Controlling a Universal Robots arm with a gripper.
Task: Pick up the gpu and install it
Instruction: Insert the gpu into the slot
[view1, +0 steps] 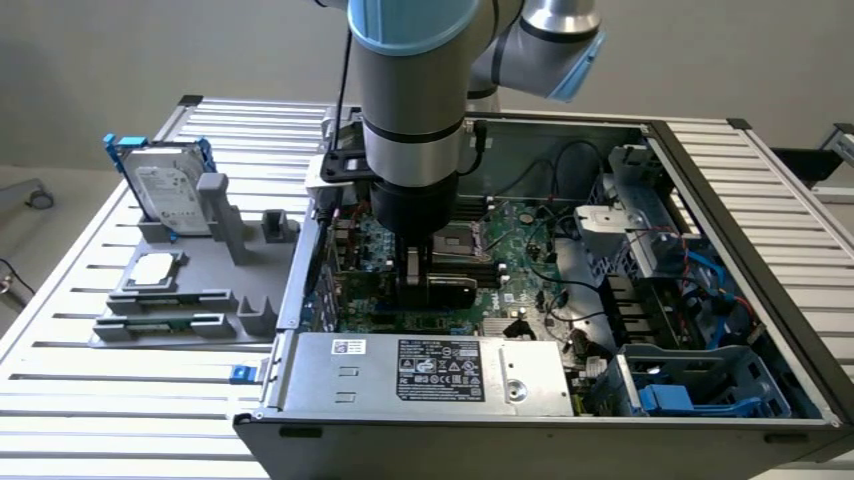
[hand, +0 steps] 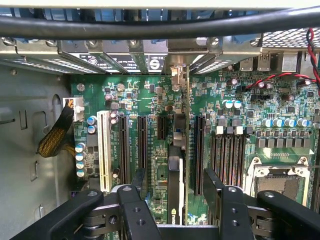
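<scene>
The gpu (hand: 178, 165) stands on edge inside an open computer case (view1: 747, 200), seen edge-on in the wrist view as a thin card running down the green motherboard (hand: 150, 105) between the long black expansion slots (hand: 141, 145). Its black cooler faces one side, and its silver end bracket (hand: 176, 67) meets the row of metal slot covers at the case's rear wall. The gripper (hand: 176, 192) hangs directly over the card with its two black fingers (hand: 214, 187) spread apart, one on each side of the card and not pressing on it; it is released. In the exterior view the robot arm (view1: 414, 90) reaches straight down into the case, the gripper (view1: 438, 290) low over the motherboard. The case's silver power supply (view1: 427, 372) lies nearest the camera. On the exterior view's left, a grey parts holder (view1: 254, 260) on the slatted table (view1: 120, 400) carries a silver hard drive in a blue frame (view1: 167, 190)
</scene>
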